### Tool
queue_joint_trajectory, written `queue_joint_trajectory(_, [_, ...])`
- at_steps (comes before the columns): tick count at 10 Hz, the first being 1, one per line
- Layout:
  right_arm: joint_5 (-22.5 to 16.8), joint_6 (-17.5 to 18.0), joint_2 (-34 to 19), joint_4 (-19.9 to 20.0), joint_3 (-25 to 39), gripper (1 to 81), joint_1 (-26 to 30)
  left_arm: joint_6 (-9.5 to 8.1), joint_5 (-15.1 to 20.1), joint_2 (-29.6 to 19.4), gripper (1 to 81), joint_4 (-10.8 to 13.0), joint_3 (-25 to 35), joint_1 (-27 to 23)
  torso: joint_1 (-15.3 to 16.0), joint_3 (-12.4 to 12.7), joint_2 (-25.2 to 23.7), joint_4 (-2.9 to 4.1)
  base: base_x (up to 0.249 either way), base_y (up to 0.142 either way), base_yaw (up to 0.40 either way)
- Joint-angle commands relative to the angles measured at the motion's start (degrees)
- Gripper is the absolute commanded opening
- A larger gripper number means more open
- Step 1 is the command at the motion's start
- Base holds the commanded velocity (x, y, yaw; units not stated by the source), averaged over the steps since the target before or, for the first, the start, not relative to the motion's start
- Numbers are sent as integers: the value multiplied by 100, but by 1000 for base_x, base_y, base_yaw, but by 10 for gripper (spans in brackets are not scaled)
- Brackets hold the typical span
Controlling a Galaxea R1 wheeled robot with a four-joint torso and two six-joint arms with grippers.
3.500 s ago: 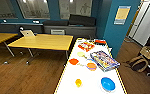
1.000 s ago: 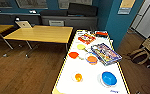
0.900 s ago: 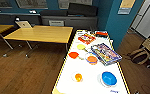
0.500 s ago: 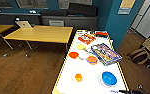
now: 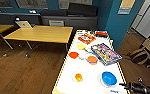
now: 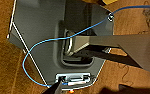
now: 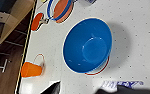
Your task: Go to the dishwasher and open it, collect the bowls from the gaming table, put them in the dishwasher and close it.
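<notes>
The gaming table (image 5: 66, 75) is a long white top with yellow edges, running away from me. On its near end sits the blue bowl (image 5: 109, 78), large in the right wrist view (image 7: 88, 46). Farther along are the orange bowl (image 5: 92, 59) (image 7: 62, 8) and the red bowl (image 5: 73, 54) (image 7: 36, 21). My right gripper (image 5: 124, 86) (image 7: 86, 90) hovers open just short of the blue bowl, touching nothing. My left gripper (image 6: 86, 90) hangs open over my own grey base, holding nothing. The dishwasher is out of view.
An orange cup (image 5: 78, 77) (image 7: 31, 69) stands near the table's left edge. A colourful game box (image 5: 106, 53), a red box (image 5: 86, 38) and a yellow dish (image 5: 81, 46) lie farther along. A yellow-wood table (image 5: 41, 33) stands left; bags (image 5: 141, 53) lie right.
The camera has closed in on the white table and turned toward it. My right arm has come into the lower right corner beside the blue bowl.
</notes>
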Motion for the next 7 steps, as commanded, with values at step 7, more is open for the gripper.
queue_joint_trajectory(7, [-158,370,109,1285,-1033,811,344,-1,380,67,811,-30,-105,-3,0,-2,2,0,0,0,0])
